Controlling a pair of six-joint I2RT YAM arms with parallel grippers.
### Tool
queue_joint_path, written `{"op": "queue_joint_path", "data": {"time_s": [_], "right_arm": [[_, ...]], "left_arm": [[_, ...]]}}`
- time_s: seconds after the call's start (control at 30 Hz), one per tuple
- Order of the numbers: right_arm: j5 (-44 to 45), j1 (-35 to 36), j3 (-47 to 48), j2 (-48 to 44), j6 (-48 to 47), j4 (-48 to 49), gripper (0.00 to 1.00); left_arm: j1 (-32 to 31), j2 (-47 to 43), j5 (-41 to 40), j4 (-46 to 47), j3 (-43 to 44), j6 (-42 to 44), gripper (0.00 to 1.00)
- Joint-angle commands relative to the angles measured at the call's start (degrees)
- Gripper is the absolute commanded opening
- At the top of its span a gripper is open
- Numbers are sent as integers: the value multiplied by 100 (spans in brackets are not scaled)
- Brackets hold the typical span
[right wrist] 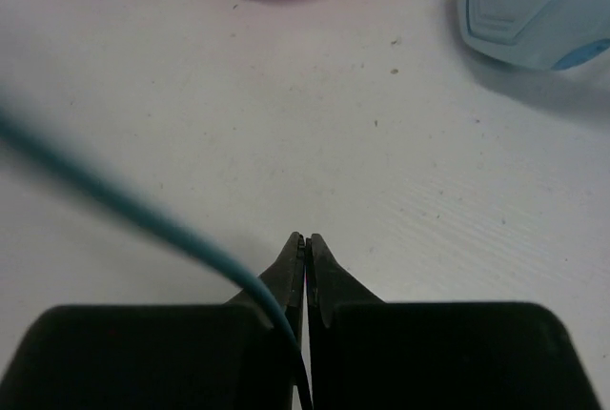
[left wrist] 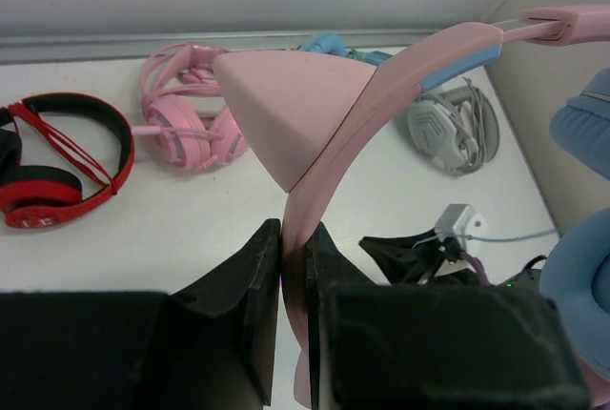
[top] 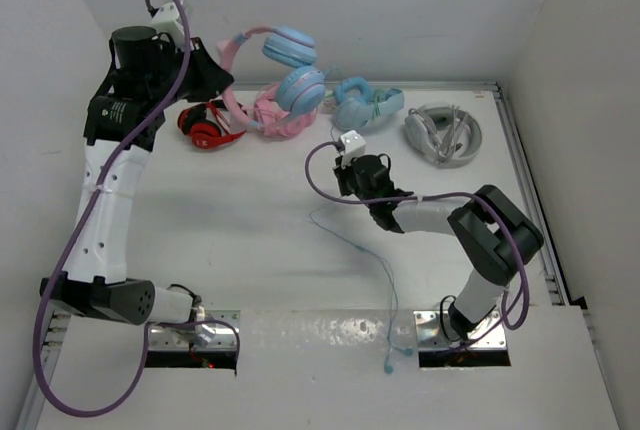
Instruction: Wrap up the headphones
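The headphones [top: 283,62] have a pink cat-ear headband and light blue ear cups and hang in the air at the back left. My left gripper [top: 222,75] is shut on the pink headband [left wrist: 324,172], just below a cat ear [left wrist: 281,110]; the blue ear cups [left wrist: 581,129] show at the right edge. My right gripper [top: 343,172] is low over the table's middle, shut on the thin light blue cable [right wrist: 143,212], which runs in between its closed fingertips [right wrist: 294,250]. The loose cable [top: 378,262] trails over the table to its plug [top: 390,365] at the near edge.
Along the back of the table lie red-and-black headphones [top: 205,128], an all-pink pair [top: 275,115], an all-light-blue pair [top: 365,105] and a grey-white pair [top: 443,133]. White walls close in the left, back and right sides.
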Motion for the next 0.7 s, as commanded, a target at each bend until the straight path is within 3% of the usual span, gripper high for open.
{"op": "queue_joint_path", "data": {"time_s": [0.0,0.07,0.17,0.33,0.43,0.67], "right_arm": [[48,335,494,39,341,-289,0],[301,713,767,127,157,-832,0],[523,1819,1451,477,-353,-1791,0],[180,2805,3206,997,-792,-3713,0],[-38,2991,4044,1050,-995,-4620,0],[-620,3001,4678,426,-845,-5300,0]], "left_arm": [[169,68,315,509,69,-580,0],[221,147,403,632,-194,-695,0],[274,489,447,764,-371,-906,0],[257,850,-34,1028,-809,-687,0],[222,912,-395,1221,-1134,-327,0],[-278,965,-1310,1564,-1882,762,0]]}}
